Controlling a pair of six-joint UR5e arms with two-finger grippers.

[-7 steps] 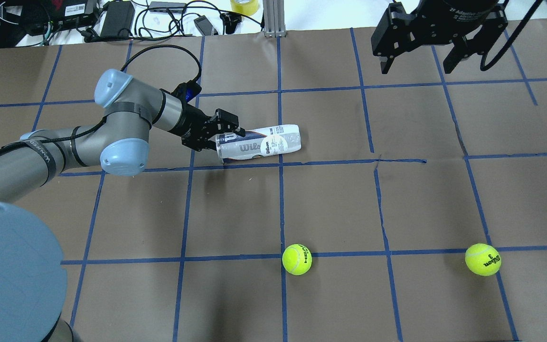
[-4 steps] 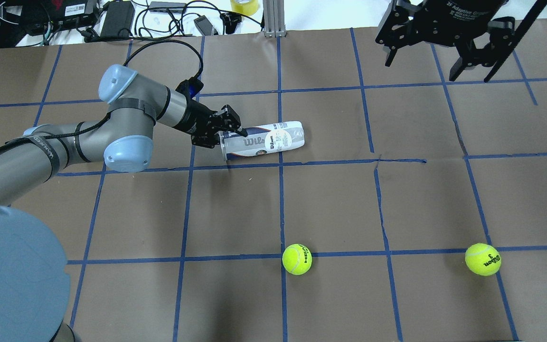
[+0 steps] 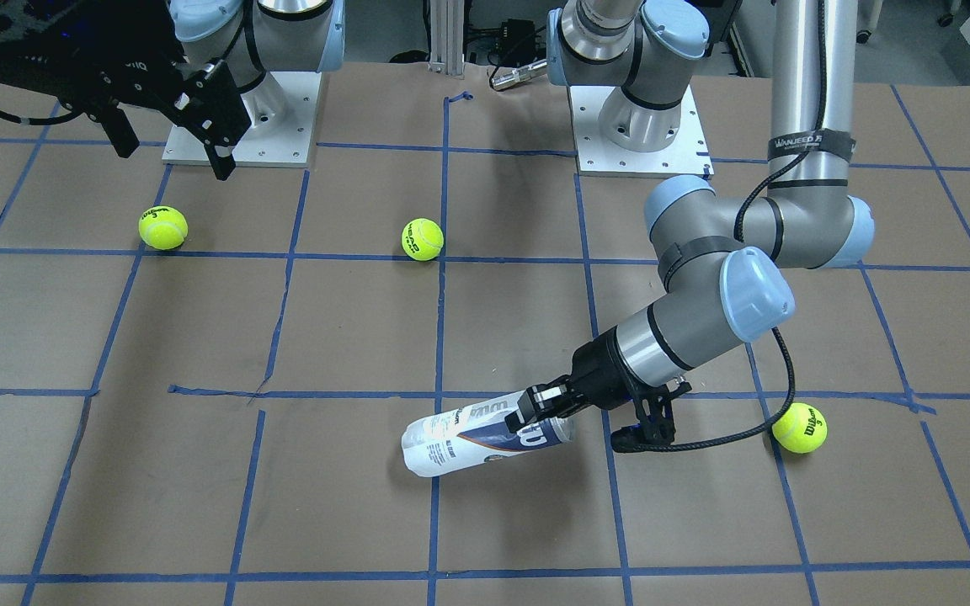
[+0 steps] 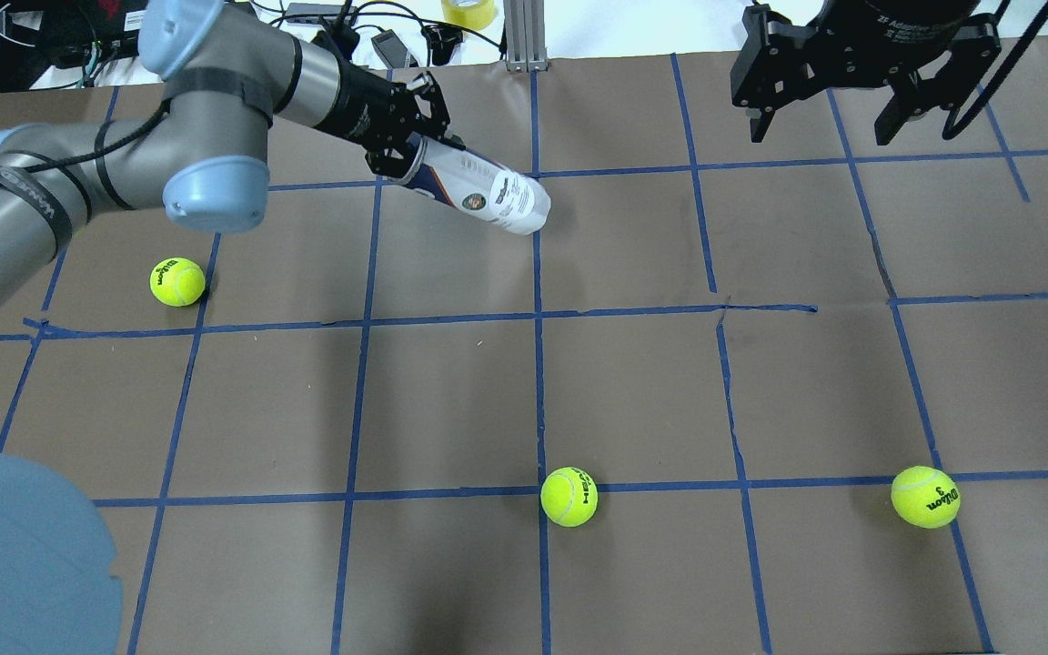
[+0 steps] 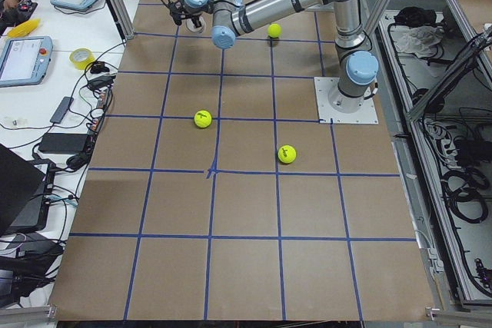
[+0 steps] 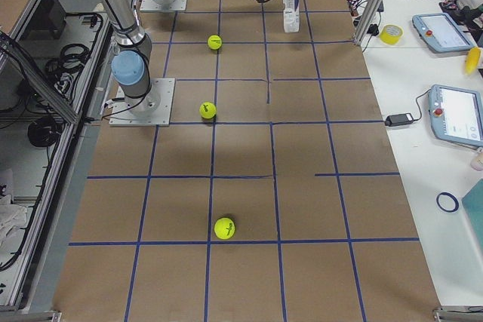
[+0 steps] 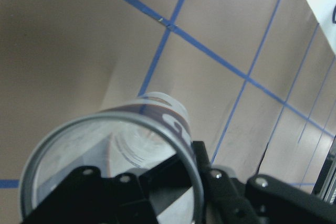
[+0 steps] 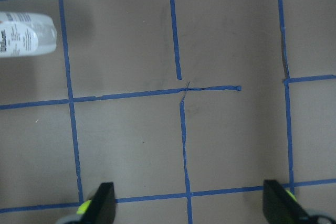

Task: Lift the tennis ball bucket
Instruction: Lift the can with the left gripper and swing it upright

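Note:
The tennis ball bucket (image 4: 488, 189) is a clear can with a white and navy Wilson label. My left gripper (image 4: 413, 146) is shut on the rim of its open end and holds it off the table, its closed end tilted down. In the front view the bucket (image 3: 477, 433) hangs from the left gripper (image 3: 533, 407) over its shadow. In the left wrist view the bucket's rim (image 7: 113, 124) sits between the jaws. My right gripper (image 4: 838, 114) is open and empty, high at the far right. The bucket's end (image 8: 26, 32) shows in the right wrist view.
Five yellow-green tennis balls lie on the brown paper with its blue tape grid, among them one (image 4: 177, 281) on the left under my left arm, one (image 4: 569, 496) near the middle front, one (image 4: 925, 497) at the front right. Cables and devices (image 4: 224, 36) line the far edge.
My left arm has risen and swung toward the far edge, lifting the bucket off the table and tilting it. The left tennis ball, hidden before by the arm, now shows.

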